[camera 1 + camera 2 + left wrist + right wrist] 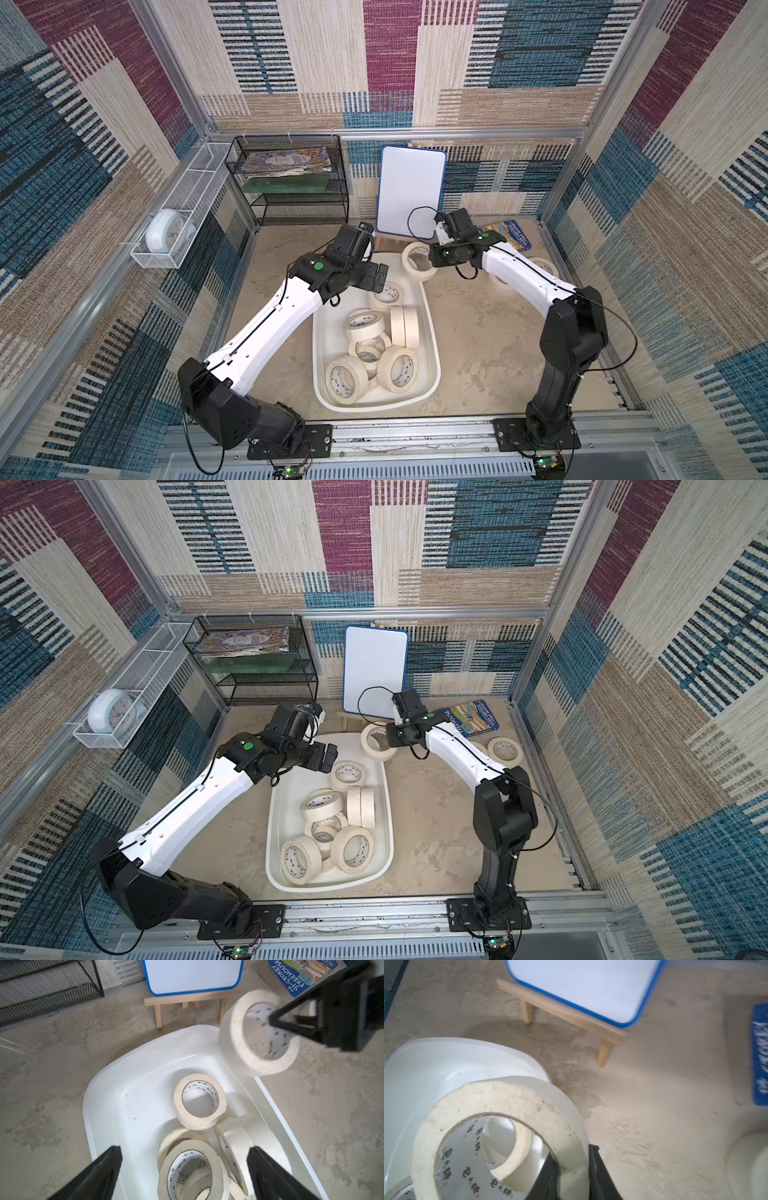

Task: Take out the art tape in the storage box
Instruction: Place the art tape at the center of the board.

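The storage box point(432, 374) is a white oblong tub in mid-table holding several cream art tape rolls point(362, 325). My left gripper point(380, 278) hangs open over the box's far end, and in the left wrist view its fingers point(185, 1150) straddle nothing, with rolls point(199, 1122) lying below. My right gripper point(432, 258) is shut on the wall of one tape roll point(419, 276), held just beyond the box's far right corner. The right wrist view shows the jaws point(572, 1155) pinching that roll point(500, 1101) above the box rim point(425, 1064).
Two tape rolls point(544, 266) lie on the table at the right, partly under the right arm. A whiteboard on a wooden easel point(411, 191) and a blue book point(513, 235) stand behind. A black mesh shelf point(291, 183) and a white wire basket point(166, 232) are at back left.
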You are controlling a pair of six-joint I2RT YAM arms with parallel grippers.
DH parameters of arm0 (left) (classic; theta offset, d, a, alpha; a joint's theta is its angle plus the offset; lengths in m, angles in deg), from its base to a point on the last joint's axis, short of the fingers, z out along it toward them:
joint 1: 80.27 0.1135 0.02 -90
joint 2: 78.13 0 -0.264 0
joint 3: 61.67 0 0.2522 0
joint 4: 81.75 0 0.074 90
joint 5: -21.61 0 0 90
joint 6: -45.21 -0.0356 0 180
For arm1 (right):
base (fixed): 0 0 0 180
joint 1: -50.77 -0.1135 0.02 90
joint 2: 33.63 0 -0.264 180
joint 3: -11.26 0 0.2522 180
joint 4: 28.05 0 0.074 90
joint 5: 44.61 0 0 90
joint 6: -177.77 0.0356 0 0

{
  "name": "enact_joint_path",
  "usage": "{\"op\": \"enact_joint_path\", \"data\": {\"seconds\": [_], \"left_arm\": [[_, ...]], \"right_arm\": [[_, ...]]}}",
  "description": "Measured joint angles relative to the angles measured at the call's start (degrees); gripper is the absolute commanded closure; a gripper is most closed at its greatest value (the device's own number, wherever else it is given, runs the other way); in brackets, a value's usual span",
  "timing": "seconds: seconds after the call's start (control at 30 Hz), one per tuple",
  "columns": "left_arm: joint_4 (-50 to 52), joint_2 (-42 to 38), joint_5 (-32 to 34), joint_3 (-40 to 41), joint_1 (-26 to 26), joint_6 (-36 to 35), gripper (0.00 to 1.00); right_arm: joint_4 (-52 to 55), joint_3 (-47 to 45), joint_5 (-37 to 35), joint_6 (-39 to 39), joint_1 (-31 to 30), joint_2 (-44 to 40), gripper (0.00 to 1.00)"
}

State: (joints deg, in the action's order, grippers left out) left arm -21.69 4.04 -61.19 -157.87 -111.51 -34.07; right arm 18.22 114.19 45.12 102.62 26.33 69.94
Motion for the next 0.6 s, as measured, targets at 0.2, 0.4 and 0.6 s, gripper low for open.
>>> {"op": "enact_joint_path", "data": {"seconds": [0.2,0.4,0.6], "left_arm": [[0.5,-0.3,-4.7,11.7,3.3,2.8,0.09],[0.4,-0.4,-5.9,16.2,4.9,4.6,0.17],[0.1,-0.5,-6.9,17.3,5.7,5.4,0.2]], "right_arm": [[0.8,-6.4,-2.9,-1.3,9.6,-0.8,1.0],[0.2,-6.7,-1.9,-2.4,14.9,5.6,1.0],[-0.8,-5.3,-1.3,-3.1,18.0,10.7,1.0]]}}
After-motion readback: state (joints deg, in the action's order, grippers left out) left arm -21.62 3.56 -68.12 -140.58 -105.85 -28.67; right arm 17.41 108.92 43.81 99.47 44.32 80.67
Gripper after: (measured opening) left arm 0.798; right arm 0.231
